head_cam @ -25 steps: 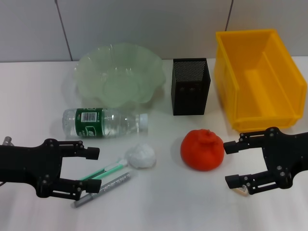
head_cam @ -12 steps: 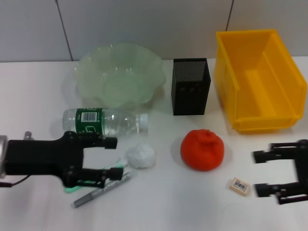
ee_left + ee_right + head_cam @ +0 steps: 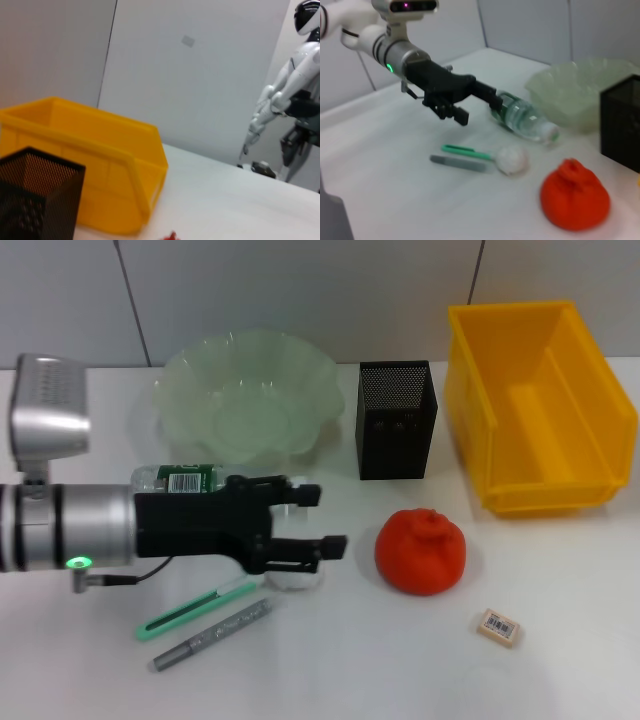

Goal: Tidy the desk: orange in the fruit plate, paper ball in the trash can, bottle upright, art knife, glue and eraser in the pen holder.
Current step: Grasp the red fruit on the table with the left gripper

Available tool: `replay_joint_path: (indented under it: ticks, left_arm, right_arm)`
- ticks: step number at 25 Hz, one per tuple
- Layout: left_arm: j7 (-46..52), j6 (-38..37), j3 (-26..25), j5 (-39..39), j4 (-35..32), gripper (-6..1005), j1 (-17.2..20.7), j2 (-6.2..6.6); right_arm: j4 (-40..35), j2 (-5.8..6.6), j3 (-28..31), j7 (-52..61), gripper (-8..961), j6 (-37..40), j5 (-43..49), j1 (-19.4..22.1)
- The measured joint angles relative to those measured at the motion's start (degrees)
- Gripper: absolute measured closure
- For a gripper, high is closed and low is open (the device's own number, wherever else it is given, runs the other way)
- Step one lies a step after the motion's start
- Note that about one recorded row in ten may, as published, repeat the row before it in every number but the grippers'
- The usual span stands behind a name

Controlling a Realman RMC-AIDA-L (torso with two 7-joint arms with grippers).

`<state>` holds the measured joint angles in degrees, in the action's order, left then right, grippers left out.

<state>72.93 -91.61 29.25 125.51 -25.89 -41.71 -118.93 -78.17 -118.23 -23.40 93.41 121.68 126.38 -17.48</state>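
Hovering open, empty left hand (image 3: 318, 518) over paper ball (image 3: 293, 578), beside bottle (image 3: 180, 479).

Bright, even overhead light throws soft shadows on the desk (image 3: 560, 680); both wrist views look slightly blurred.

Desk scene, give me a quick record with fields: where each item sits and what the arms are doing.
left tool: open, above the paper ball
right tool: out of view
bottle: lying on its side before the fruit plate
orange: on the desk
art knife, glue: side by side on desk
eraser: on desk
pen holder, trash can: at the back
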Motion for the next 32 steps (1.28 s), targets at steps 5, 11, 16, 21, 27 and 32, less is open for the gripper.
replay_joint_path:
  ticks: [5,11,16,21,27,32]
  left_arm:
    - [-6.04,5.85,0.06,-3.12,8.02,192,-2.50,-0.21]
    - [-16.14,16.86,-0.46,-5.89,19.42,195,-5.60,-0.30]
    - [-24.26,28.39,-3.09,-7.16,29.13,197,-9.30,-0.29]
    - [-32.82,35.37,-11.01,-6.56,35.12,199,-10.37,-0.27]
    - [-38.09,37.88,-12.84,-6.38,38.80,201,-11.02,-0.25]
    - [-39.34,40.52,-13.56,-6.32,40.64,204,-11.90,-0.28]
  right_arm:
    - [-1.24,0.12,0.26,1.33,197,-0.14,2.17,-0.03]
    - [-2.14,0.19,0.18,3.18,199,-0.14,3.95,-0.38]
    - [-2.73,0.24,0.18,4.15,201,-0.36,5.82,-0.59]
    - [-2.77,0.28,-0.14,4.48,203,-0.57,5.96,-0.68]
    - [-2.61,0.26,-0.36,4.75,205,-1.30,6.16,-1.01]
    - [-2.47,0.02,-0.37,4.80,207,-1.48,6.83,-1.69]
